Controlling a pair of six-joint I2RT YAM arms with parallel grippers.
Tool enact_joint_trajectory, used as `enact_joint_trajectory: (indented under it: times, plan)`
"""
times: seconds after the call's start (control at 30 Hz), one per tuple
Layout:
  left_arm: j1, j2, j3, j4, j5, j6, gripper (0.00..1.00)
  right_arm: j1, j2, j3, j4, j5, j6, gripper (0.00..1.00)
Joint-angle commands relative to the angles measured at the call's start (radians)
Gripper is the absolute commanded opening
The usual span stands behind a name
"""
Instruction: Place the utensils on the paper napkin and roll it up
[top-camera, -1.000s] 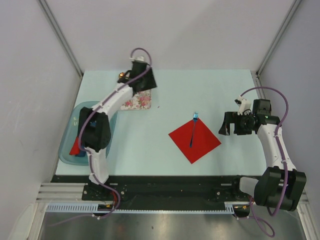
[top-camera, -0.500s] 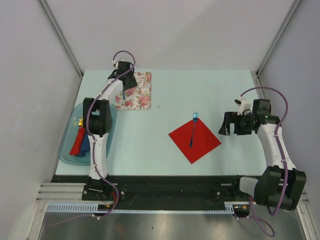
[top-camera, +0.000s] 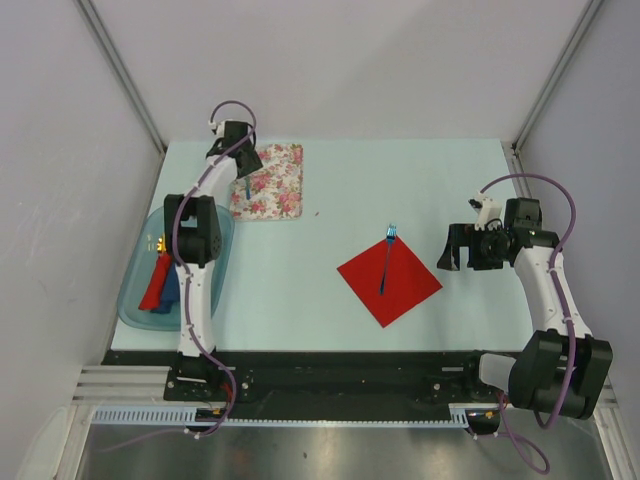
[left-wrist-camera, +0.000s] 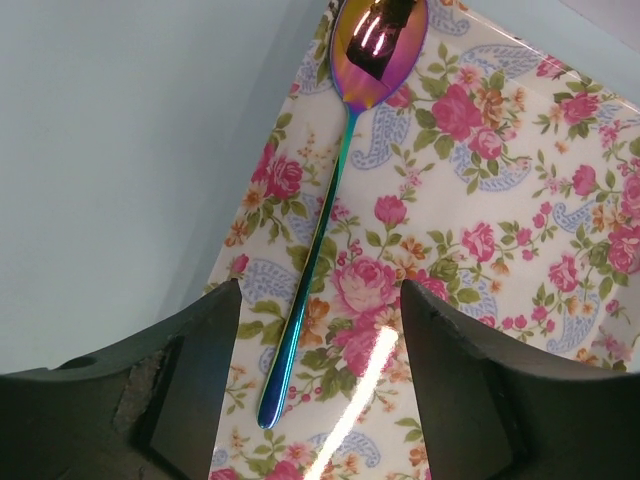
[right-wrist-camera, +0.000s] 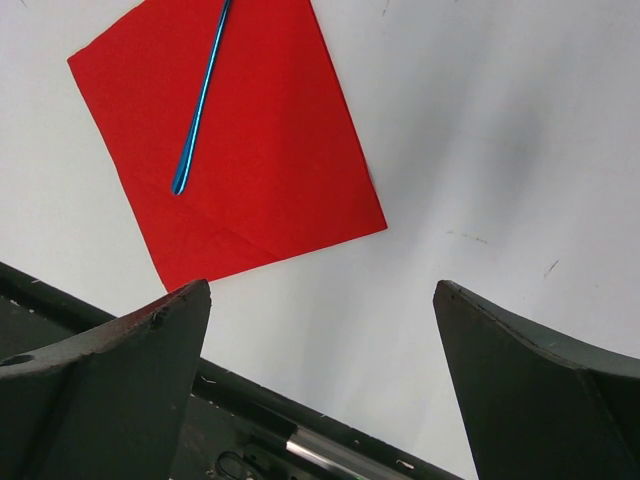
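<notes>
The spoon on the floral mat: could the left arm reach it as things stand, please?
Probably yes: the open left gripper hangs right above the spoon, whose handle lies bare on the floral mat.

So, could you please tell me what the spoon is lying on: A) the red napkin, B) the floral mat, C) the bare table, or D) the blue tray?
B: the left wrist view shows the spoon resting on the floral mat.

Pale blue table (top-camera: 330, 180): red napkin (top-camera: 410, 282) centre-right, floral mat (top-camera: 280, 190) back left, blue tray (top-camera: 135, 287) left edge.
</notes>
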Motion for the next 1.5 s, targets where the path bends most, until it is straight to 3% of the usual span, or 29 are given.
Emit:
enact_joint_trajectory:
  times: [0.0,0.27,0.53,0.77,0.9,1.47]
  plan:
    - [0.021,0.024,0.048,0.005,0.023,-0.062,0.71,-0.008,0.012,0.026,0.011,0.009,0.014,1.00]
    - [0.058,0.060,0.036,0.008,0.189,-0.135,0.70,-0.018,0.035,0.032,0.008,0.014,0.017,1.00]
    - [0.061,0.103,0.017,0.019,0.312,-0.179,0.56,-0.034,0.051,0.035,0.006,0.018,0.020,1.00]
    - [0.053,0.106,0.026,-0.024,0.289,-0.169,0.31,-0.047,0.058,0.037,0.005,0.021,0.022,1.00]
    - [0.039,0.104,0.040,-0.038,0.276,-0.150,0.23,-0.053,0.064,0.040,0.005,0.023,0.022,0.99]
    - [-0.007,0.089,0.079,-0.090,0.195,-0.053,0.17,-0.077,0.052,0.037,0.003,0.021,0.020,1.00]
